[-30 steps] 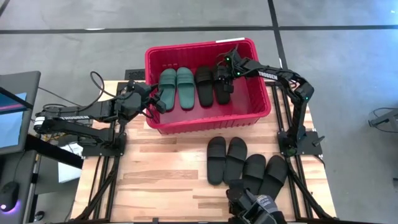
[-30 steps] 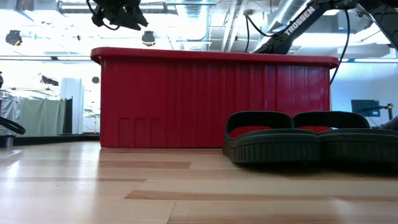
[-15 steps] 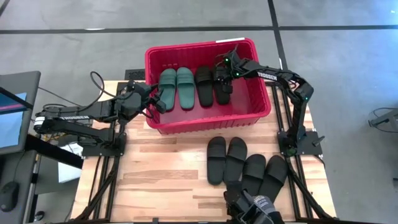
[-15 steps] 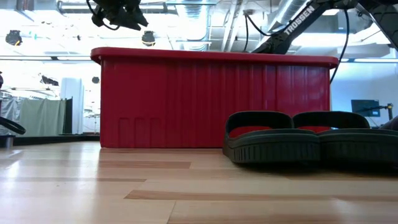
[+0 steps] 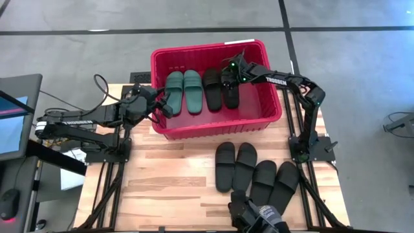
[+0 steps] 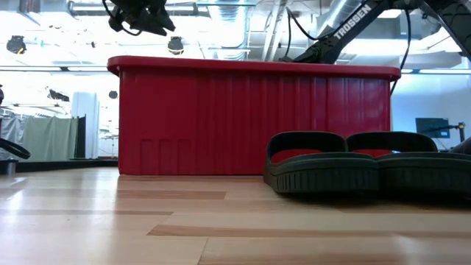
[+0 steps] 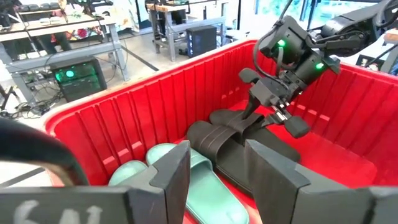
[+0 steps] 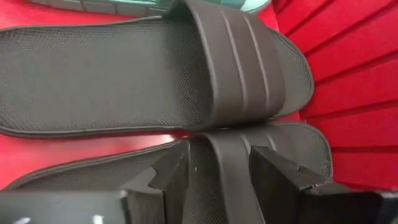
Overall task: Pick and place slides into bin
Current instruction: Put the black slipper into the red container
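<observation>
One word readable: "TROSSEN" on right arm (image 5: 279,80) above bin (image 5: 213,127).

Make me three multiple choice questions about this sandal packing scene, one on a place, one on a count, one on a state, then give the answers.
1. Where is the green pair?
A. in the red basket
B. on the table
C. on the floor

2. How many black sandals lie on the table?
A. two
B. four
C. six

3. What is the right hand doing?
A. waiting beside its base
B. carrying a green sandal
C. hanging open over the black pair in the basket

Answers: 1 A, the green pair lies inside by the left wall. 2 B, two pairs sit in front of the basket. 3 C, its fingers are spread above a strap.
</observation>
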